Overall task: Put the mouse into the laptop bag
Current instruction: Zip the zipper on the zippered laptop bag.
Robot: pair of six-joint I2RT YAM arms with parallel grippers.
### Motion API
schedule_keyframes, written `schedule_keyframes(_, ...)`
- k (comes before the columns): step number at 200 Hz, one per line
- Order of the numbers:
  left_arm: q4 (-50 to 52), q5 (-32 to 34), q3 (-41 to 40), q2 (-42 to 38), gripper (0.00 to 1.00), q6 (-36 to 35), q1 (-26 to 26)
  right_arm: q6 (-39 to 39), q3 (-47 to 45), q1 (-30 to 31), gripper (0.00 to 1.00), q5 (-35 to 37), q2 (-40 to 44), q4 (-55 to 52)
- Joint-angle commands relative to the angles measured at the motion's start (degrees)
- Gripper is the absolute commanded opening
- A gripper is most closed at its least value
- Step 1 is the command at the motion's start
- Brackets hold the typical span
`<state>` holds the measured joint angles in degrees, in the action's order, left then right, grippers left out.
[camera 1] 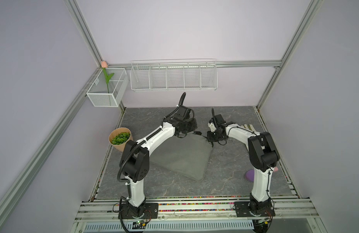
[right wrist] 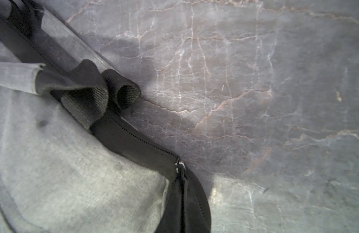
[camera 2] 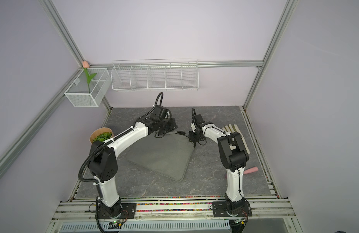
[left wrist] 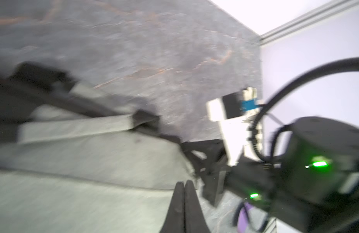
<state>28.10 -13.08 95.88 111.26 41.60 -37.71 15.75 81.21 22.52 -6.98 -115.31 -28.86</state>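
White-shelled arms [camera 1: 154,139] — black joints [camera 1: 136,163], ribbed black cables [camera 1: 181,99], green lights [left wrist: 318,163], black base plates [camera 1: 152,209].

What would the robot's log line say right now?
left jaws shut | right jaws shut | both near far edge of laptop bag | mouse not in view

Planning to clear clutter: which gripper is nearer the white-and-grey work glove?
Right. The right gripper hangs at the far corner of the grey fabric laptop bag, toward the white-and-grey work glove; the left gripper is farther off, over the bag's far edge.
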Motion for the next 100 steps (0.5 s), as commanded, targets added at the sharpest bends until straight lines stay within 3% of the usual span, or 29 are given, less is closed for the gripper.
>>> schedule_keyframes(1,6.08,0.14,4.13,8.55,0.0,-0.35,-0.84,-0.98,0.44,-0.49,0.07,-0.32,1.69,0.26)
schedule_keyframes(49,5.13,-0.69,9.55,19.21,0.0,0.45,-1.57,-1.29,-0.91,-0.85,0.07,-0.85,2.75,0.89)
schedule_keyframes(100,5.25,0.78,9.49,24.03,0.0,0.38,-1.62,-0.38,-4.12,-3.02,0.07,-1.43,4.12,2.51)
